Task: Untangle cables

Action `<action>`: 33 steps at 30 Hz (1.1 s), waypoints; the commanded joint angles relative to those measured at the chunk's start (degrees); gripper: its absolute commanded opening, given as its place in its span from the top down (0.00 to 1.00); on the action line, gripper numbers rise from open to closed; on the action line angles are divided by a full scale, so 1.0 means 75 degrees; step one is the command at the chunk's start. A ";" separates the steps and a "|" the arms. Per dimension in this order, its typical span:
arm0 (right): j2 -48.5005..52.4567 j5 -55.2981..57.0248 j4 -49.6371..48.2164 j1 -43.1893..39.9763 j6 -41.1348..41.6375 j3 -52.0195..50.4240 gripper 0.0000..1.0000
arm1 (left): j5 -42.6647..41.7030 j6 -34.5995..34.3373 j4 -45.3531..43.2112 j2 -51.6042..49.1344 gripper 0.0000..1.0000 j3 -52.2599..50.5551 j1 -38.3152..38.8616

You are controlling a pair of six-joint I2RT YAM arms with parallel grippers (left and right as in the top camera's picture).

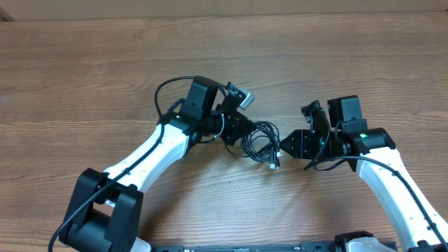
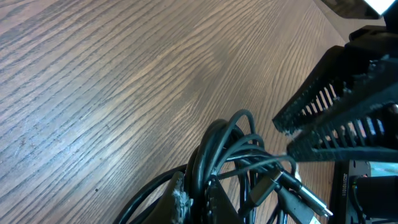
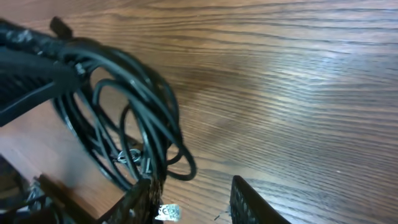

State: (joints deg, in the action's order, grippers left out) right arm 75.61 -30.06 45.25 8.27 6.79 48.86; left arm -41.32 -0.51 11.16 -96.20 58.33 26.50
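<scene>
In the middle of the frame, above the desk (image 1: 84, 63), the left claw (image 1: 240, 138) clenches the coiled cables (image 1: 260, 142). The right claw (image 1: 283, 148) sits just beside them, spread apart.

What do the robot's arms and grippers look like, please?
The left arm and right arm have white tubular links with black joints and thick black wires alongside. The left gripper and right gripper are black; the right's fingers look ribbed. A green light marks the right wrist.

It looks like a robotics lab: a plain wood-grain bench (image 1: 77, 70) with a left arm (image 1: 147, 150) and a right arm (image 1: 395, 185) rising from its near edge.
</scene>
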 commanded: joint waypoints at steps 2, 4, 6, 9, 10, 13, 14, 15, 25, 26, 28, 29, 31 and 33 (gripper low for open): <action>-0.0073 -0.0478 -0.0023 -0.0009 -0.0382 0.0105 0.65 | -0.0058 -0.0044 0.0041 0.0146 0.96 0.0163 0.0026; -0.0073 -0.0542 -0.0032 -0.0009 -0.0545 0.0105 0.65 | -0.0006 -0.0044 0.0114 0.0146 0.96 0.0163 0.0073; -0.0073 -0.0557 -0.0029 -0.0009 -0.0580 0.0105 0.65 | 0.0006 -0.0044 0.0137 0.0146 0.96 0.0160 0.0076; -0.0073 -0.0647 -0.0026 -0.0009 -0.0662 0.0105 0.65 | 0.0175 -0.0047 0.0137 0.0146 0.96 0.0163 0.0073; -0.0073 -0.0737 -0.0023 -0.0009 -0.0729 0.0105 0.65 | 0.0172 -0.0047 0.0134 0.0146 0.96 0.0160 0.0073; -0.0073 -0.0810 -0.0026 -0.0009 -0.0746 0.0102 0.65 | -0.0041 -0.0050 0.0090 0.0146 0.96 0.0163 0.0076; -0.0073 -0.0810 -0.0023 -0.0009 -0.0746 0.0102 0.65 | -0.0189 -0.0052 0.0055 0.0146 0.96 0.0163 0.0073; -0.0073 -0.0807 -0.0026 -0.0009 -0.0746 0.0102 0.68 | -0.0624 -0.0064 -0.0067 0.0146 0.96 0.0163 0.0076; -0.0070 -0.0682 -0.0020 -0.0009 -0.0743 0.0093 0.92 | -0.1303 -0.0393 -0.0376 0.0146 0.96 0.0163 0.0070; -0.0070 -0.0551 -0.0017 -0.0009 -0.0740 0.0093 0.96 | -0.1294 -0.0393 -0.0373 0.0146 0.96 0.0163 0.0070; -0.0070 -0.0353 0.0009 -0.0009 -0.0711 0.0093 0.96 | -0.1279 -0.0393 -0.0373 0.0146 0.96 0.0163 0.0070; -0.0070 -0.0265 0.0029 -0.0012 -0.0691 0.0093 0.96 | -0.1274 -0.0393 -0.0370 0.0146 0.96 0.0163 0.0070; -0.0070 0.0096 0.0067 -0.0012 -0.0446 0.0093 0.96 | -0.1250 -0.0391 -0.0353 0.0146 0.96 0.0163 0.0047; -0.0070 0.0758 0.0169 -0.0012 0.0093 0.0093 0.96 | -0.1215 -0.0391 -0.0344 0.0146 0.96 0.0163 0.0017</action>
State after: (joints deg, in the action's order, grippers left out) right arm 75.61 -32.91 45.80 8.29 2.57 48.86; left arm -48.01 -2.90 8.75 -96.20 58.33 26.65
